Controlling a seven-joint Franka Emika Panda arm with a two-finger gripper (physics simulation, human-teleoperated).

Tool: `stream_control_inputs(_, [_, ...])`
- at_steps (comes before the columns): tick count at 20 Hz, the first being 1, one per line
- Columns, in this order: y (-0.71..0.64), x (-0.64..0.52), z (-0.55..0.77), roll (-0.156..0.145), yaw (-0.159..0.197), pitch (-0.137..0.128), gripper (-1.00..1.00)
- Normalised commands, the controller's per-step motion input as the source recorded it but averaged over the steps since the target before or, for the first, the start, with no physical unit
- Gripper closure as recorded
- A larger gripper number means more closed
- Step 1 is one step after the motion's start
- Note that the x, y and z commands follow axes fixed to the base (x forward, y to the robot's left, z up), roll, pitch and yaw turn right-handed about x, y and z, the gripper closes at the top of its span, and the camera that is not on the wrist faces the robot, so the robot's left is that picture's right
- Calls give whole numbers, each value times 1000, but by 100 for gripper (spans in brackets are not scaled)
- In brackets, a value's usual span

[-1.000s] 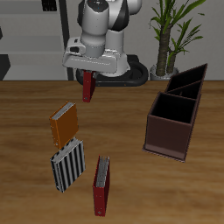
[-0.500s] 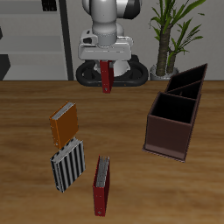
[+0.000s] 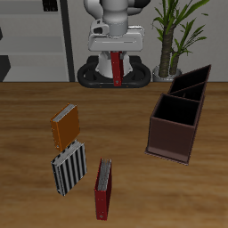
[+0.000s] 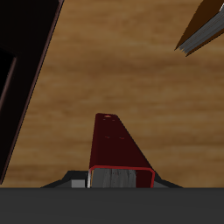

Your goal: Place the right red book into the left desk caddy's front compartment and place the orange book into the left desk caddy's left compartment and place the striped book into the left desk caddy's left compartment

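The small bright-red hardback, the right red book (image 3: 117, 71), hangs in the two-finger gripper (image 3: 117, 55), whose fingers are clamped on its upper end. Its long axis stands upright, with the free end pointing straight down at the wooden table (image 3: 36, 116). It is held in the air at the back of the table, in front of the robot's dark round base (image 3: 89, 77). In the wrist view the same book (image 4: 114, 144) runs lengthwise away from the camera, with wood grain beyond its far end.

There are four books in all: two red, one orange, one striped. The other three stand upright in a loose cluster towards the table's front edge, well apart from the held one. The small orange-brown hardback, the orange book (image 3: 65, 127), stands farthest back of the three. The striped book (image 3: 69, 169), with thin black-and-white stripes, stands just in front of it. The longer, darker red book with a grey page edge (image 3: 104, 189) stands beside the striped one, its top edge running front to back.

There is one caddy. The near-black open-topped compartment of the left desk caddy (image 3: 191, 82) stands farther back, and the dark reddish-brown compartment sits close in front of it. Both are empty of books. A potted green plant (image 3: 174, 31) stands behind them.
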Motion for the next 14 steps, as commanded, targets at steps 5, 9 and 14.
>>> stream_control_inputs(5, [291, -76, 93, -66, -60, -21, 100])
stream_control_inputs(9, [467, -79, 55, 19, -28, -13, 100])
stream_control_inputs(14, [527, -31, 76, 29, 25, -19, 100])
